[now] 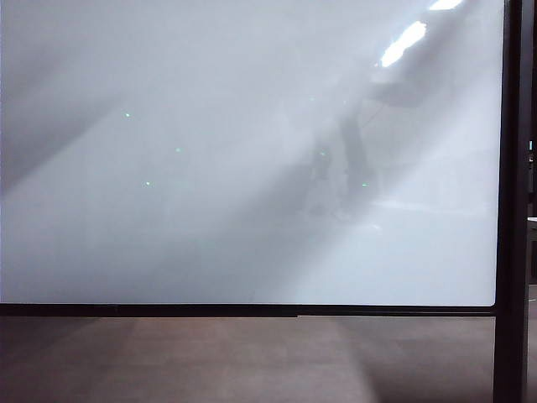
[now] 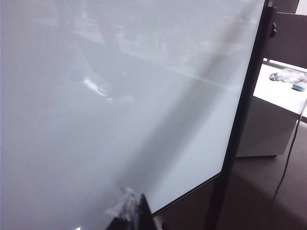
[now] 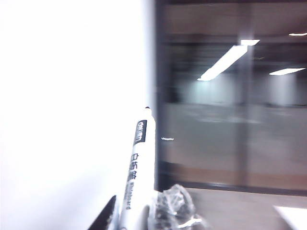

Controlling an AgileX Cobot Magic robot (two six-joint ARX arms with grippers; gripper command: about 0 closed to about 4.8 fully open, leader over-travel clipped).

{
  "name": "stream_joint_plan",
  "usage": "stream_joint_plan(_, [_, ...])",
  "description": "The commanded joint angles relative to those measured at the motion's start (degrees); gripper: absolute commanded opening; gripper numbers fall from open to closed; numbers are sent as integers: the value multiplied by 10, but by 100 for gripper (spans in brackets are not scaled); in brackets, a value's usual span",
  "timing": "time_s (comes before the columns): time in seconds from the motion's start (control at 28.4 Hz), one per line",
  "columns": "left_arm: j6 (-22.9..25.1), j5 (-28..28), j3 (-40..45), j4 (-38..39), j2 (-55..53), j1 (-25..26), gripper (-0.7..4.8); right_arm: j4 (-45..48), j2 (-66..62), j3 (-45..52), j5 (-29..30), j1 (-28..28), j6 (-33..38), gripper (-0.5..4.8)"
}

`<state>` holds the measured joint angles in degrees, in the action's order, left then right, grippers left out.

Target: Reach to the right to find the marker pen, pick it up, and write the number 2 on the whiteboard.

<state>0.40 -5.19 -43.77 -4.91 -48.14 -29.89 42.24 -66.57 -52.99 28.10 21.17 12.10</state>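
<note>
Fingers of the right gripper (image 3: pixel 136 215) are clamped on the marker pen (image 3: pixel 140 167), whose barrel rises from between them with its dark tip uppermost, toward twelve o'clock in the right wrist view, the long axis running nearly straight along the gripper's own line. Crinkled clear wrap pads the finger (image 3: pixel 175 206) beside the barrel. Just past the tip, toward nine o'clock, lies the bright face of the whiteboard (image 3: pixel 67 105), its black frame standing at about one o'clock; whether the tip touches the board cannot be told, though it looks short of it. So the coming stroke turns on carrying the tip sideways and forward onto that white surface, and the right arm is plainly the one placed to do it. The left gripper (image 2: pixel 132 213) shows only as a dark finger tip near the board's lower edge; its opening cannot be told. In the exterior view the whiteboard (image 1: pixel 210 235) carries no ink, so the number 2 is not yet begun, and neither arm appears there.
</note>
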Motion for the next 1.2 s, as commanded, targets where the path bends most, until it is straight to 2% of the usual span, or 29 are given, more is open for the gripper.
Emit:
stream_joint_plan(0.04, [2,-2,-5,-3,2,0,-5,-31,19,-2,-10,-92,4,40])
stream_joint_plan(0.07, [2,-2,-5,-3,2,0,-5,-35,19,-2,-16,-113,3,40])
stream_joint_plan(0.11, [2,-2,-5,-3,2,0,-5,-36,19,-2,-35,-160,3,40])
stream_joint_plan(0.32, [2,-2,-5,-3,2,0,-5,-47,19,-2,-148,-290,-5,40])
stream_joint_plan(0.56, [2,-2,-5,-3,2,0,-5,-49,18,-2,-211,-378,-66,39])
stream_joint_plan(0.81, [2,-2,-5,-3,1,0,-5,-63,15,-3,-236,-417,-67,40])
stream_joint_plan(0.92, [2,-2,-5,-3,1,0,-5,-64,5,-4,-260,-418,-65,40])
stream_joint_plan(1.2, [2,-2,-5,-3,1,0,-5,-64,-45,-47,-265,-431,-61,40])
